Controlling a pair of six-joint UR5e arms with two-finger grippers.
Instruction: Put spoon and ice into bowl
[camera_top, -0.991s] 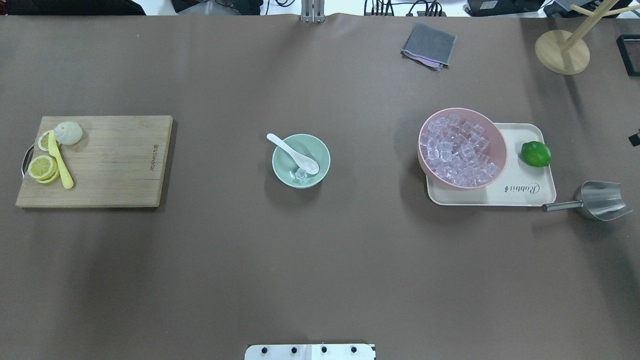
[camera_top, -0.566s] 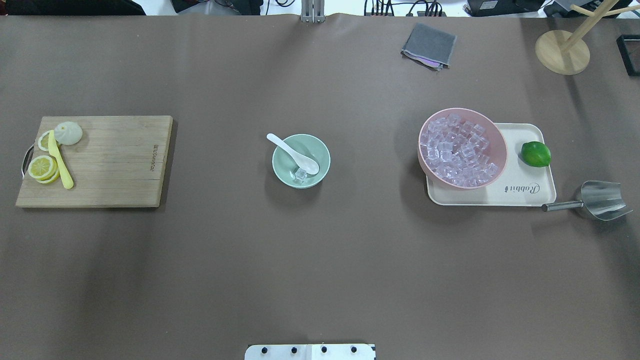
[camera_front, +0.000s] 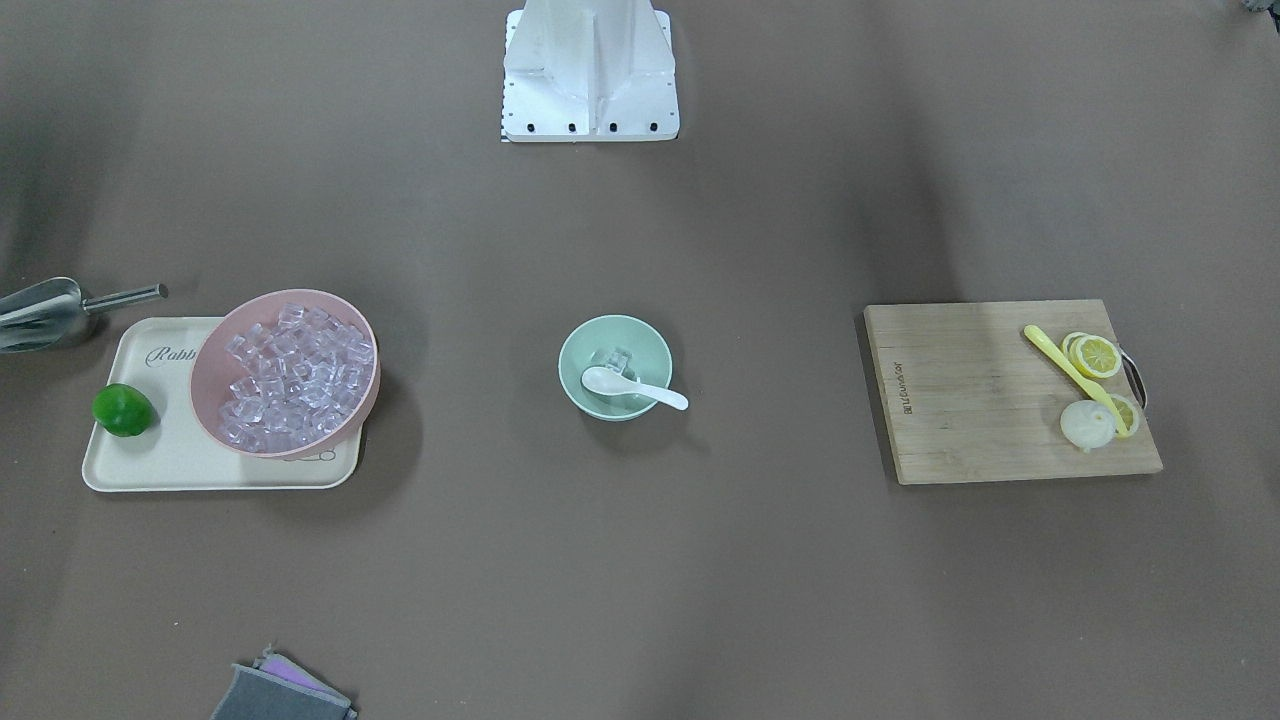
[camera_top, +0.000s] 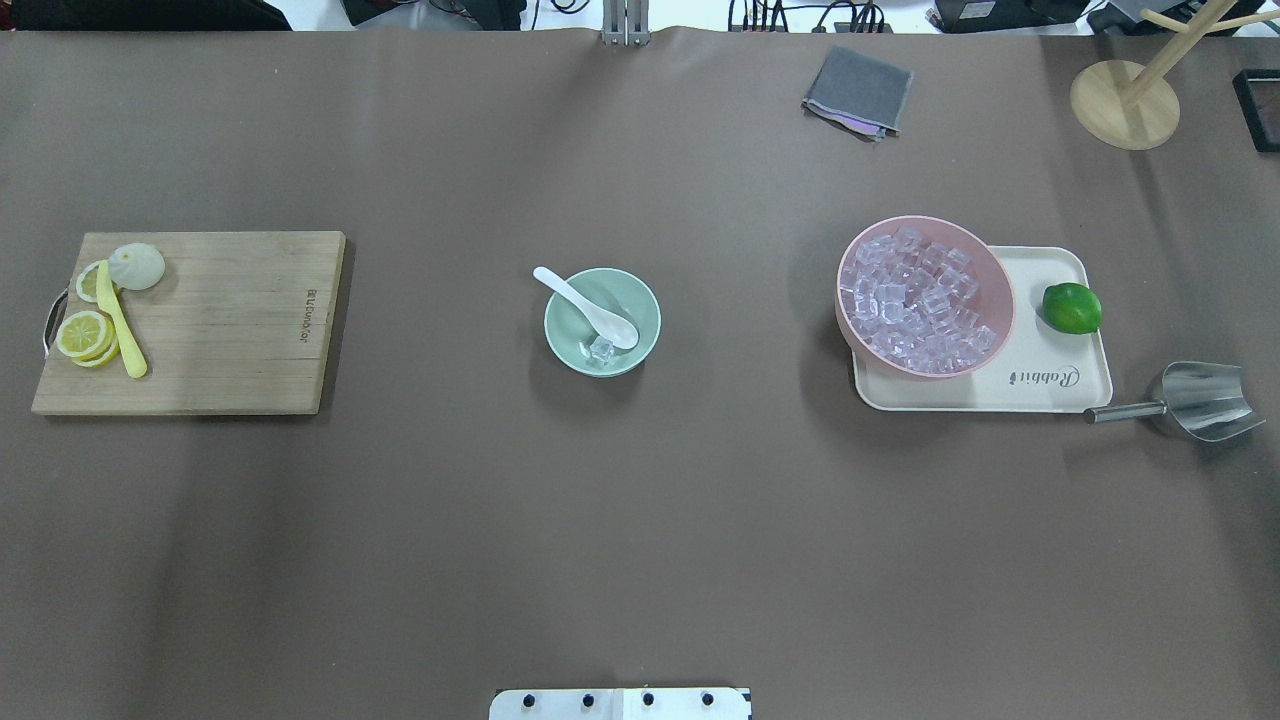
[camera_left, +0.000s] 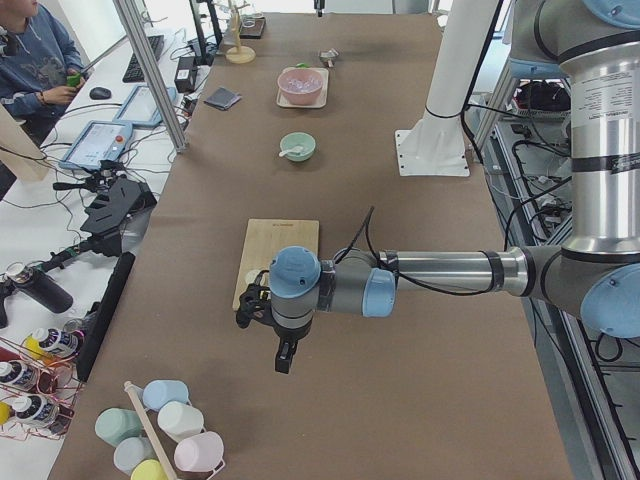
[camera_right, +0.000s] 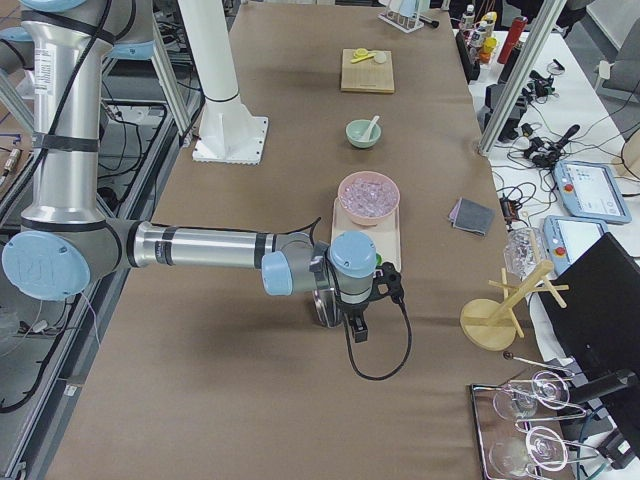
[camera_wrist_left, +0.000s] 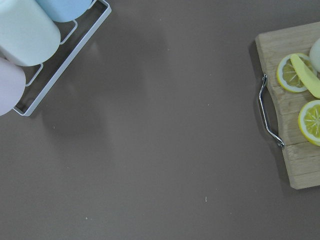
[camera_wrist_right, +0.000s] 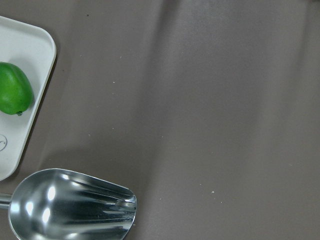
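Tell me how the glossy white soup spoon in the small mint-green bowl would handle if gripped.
The glossy white soup spoon looks rigid and, given its sheen, probably slippery. Its handle overhangs the small mint-green bowl, so a nudge may pivot it out. Small, so likely light.

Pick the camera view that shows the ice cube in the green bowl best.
Overhead exterior: the ice cube lies unobstructed in the bowl, beside the scoop of the spoon. The front-facing view shows it too, just behind that scoop. In both side views the bowl is too small to make the cube out; the wrist views miss it.
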